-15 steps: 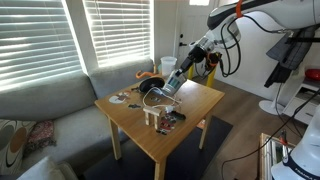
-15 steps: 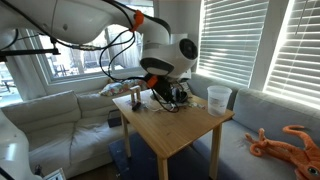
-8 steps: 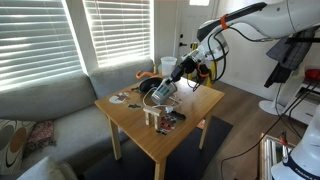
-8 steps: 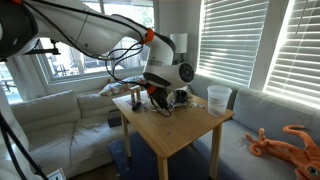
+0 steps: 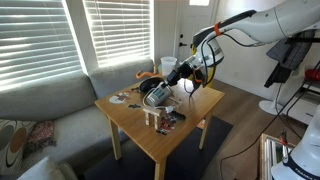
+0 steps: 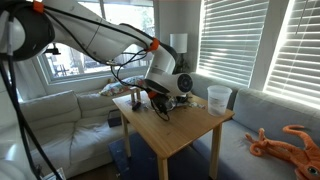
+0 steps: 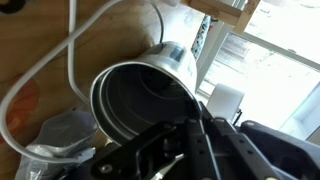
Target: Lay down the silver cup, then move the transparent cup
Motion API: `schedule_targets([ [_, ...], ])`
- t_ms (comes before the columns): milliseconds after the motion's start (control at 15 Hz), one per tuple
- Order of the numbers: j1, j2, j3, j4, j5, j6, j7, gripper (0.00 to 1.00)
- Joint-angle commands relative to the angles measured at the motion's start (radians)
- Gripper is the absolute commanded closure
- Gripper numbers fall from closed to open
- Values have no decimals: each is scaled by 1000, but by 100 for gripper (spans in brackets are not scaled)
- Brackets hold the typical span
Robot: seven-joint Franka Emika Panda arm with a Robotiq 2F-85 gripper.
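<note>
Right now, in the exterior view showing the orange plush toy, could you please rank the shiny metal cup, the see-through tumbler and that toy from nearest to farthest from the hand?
1. Small shiny grey metal cup: gripped in the hand.
2. Pale see-through plastic tumbler: on the wooden table, right corner.
3. Orange plush toy: off the table, bottom right.

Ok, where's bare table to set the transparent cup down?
In an exterior view the near half of the table is bare, bordered by the transparent cup and the cables. It is crowded around the silver cup, among those cables.
</note>
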Motion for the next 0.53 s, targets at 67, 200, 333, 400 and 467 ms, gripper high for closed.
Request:
schedule_targets([
  [67, -24, 23, 20, 9, 19, -15, -5, 99],
  [200, -17, 24, 17, 7, -47, 19, 40, 71],
  [333, -12, 15, 16, 0, -114, 53, 71, 63],
  [400, -11, 8, 17, -1, -149, 64, 84, 55],
  [467, -9, -3, 18, 0, -186, 80, 89, 49],
])
